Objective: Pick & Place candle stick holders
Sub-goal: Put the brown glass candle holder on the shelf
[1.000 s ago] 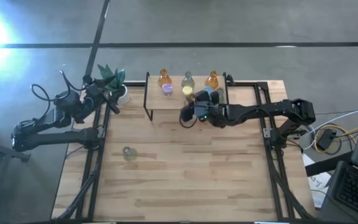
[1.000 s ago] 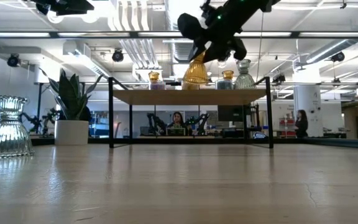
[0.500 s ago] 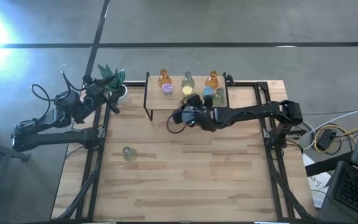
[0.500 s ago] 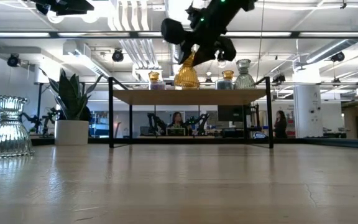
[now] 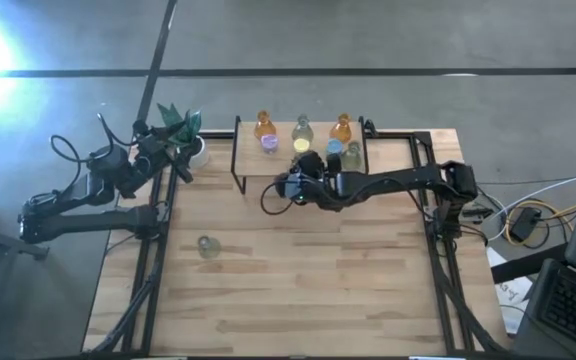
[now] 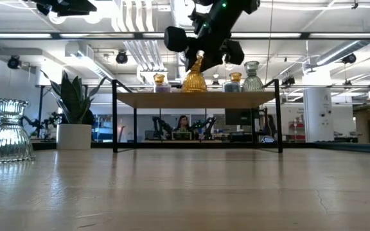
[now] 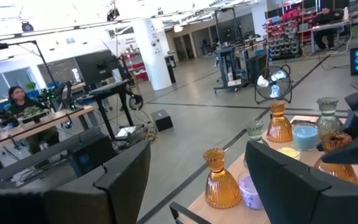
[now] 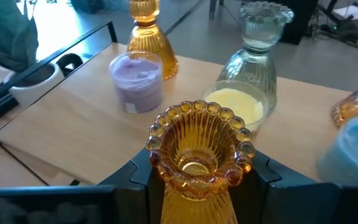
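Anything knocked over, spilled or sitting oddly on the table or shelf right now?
Nothing is tipped or spilled. One clear holder stands alone on the table, apart from the group on the shelf. The right gripper holds an amber holder upright by its neck over the shelf.

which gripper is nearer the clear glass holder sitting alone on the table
Left. The clear holder stands alone toward the table's left; the left gripper waits by the plant. The right gripper, gripping an amber holder, is farther, at the shelf.
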Robot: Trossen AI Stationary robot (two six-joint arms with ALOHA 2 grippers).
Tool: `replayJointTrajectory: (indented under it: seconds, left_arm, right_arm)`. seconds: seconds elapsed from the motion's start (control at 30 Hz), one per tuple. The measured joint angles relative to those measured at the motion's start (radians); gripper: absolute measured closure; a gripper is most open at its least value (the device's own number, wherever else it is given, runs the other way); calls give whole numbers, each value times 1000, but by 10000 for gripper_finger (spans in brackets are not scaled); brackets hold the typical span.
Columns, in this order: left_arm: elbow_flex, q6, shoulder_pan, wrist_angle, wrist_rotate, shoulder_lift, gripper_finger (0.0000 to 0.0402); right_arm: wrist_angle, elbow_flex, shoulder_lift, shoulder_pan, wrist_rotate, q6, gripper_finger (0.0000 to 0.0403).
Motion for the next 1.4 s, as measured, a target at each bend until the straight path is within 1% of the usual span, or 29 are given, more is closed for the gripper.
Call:
replayJointTrajectory:
  seconds: [0.4,0.63,0.83,1.4]
  left_arm:
    - [0,0,0,-3,0,0,133]
    - [0,0,0,-3,0,0,133]
    - [0,0,0,-3,0,0,133]
    - [0,1,0,-3,0,0,133]
  right_arm:
    - [1,-6,-7,-31,-6,4,280]
    - [1,-6,-10,-46,-28,3,280]
    - [-27,-6,-12,-59,-28,14,280]
    - [-30,-6,-12,-78,-30,17,280]
